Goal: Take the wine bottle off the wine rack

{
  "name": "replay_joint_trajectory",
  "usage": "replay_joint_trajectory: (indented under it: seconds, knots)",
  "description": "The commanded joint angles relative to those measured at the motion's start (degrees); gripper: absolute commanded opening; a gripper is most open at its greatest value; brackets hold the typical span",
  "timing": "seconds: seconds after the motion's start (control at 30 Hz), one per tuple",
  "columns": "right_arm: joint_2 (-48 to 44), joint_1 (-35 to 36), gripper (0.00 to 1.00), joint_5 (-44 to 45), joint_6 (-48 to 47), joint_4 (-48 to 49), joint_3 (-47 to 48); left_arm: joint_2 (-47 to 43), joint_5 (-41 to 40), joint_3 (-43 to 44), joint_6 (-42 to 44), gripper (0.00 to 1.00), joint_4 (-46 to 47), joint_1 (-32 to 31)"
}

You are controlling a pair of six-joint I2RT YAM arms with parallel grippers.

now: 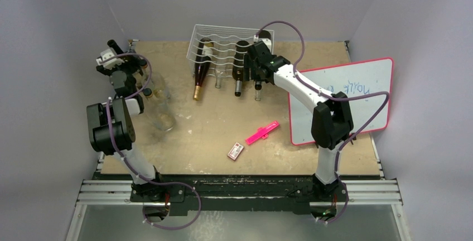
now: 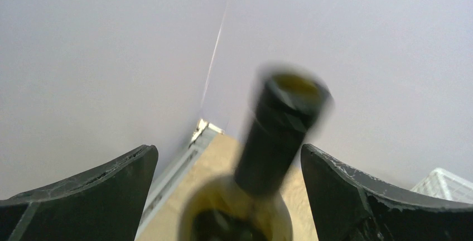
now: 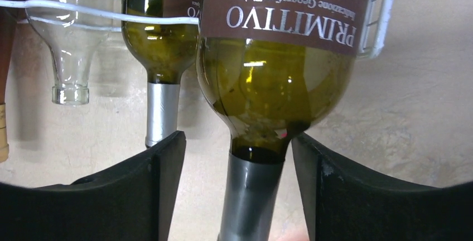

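The white wire wine rack (image 1: 222, 35) stands at the back of the table with several bottles lying in it, necks toward me. The rightmost wine bottle (image 3: 279, 68) is green glass with a brown Primitivo label and a grey foil neck (image 3: 251, 196). My right gripper (image 3: 239, 140) is open around that neck, with a gap on each side. In the top view the right gripper (image 1: 257, 72) sits at the rack's front right. My left gripper (image 2: 228, 157) stands open at the far left (image 1: 117, 51), with the blurred dark-capped neck of a pale bottle (image 2: 281, 135) between its fingers, untouched.
Clear bottles (image 1: 159, 107) stand by the left arm. A dark bottle (image 3: 162, 34) and a clear one (image 3: 70, 51) lie in the rack beside the Primitivo. A pink tool (image 1: 262, 132), a small box (image 1: 235, 151) and a whiteboard (image 1: 346, 99) lie on the table.
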Motion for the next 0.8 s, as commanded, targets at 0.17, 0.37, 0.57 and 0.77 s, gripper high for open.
replay_joint_trajectory:
  seconds: [0.17,0.37,0.57,0.77]
  knots:
    - [1.6,0.0,0.64,1.1,2.1,5.7,-0.4,-9.8,-0.4,-0.4,-2.5,1.00,1.5,0.3]
    - [0.5,-0.1,0.48,1.8,1.6,9.2,-2.3,-16.7,0.2,0.4,-6.1,1.00,-7.7,0.3]
    - [-1.4,-0.1,0.30,1.6,2.1,11.2,-4.0,-27.0,0.5,1.9,-11.4,1.00,-19.6,0.4]
    - [-5.2,0.0,0.06,-0.7,-1.5,12.9,-3.7,-35.0,7.1,3.5,-17.8,1.00,-24.8,-1.0]
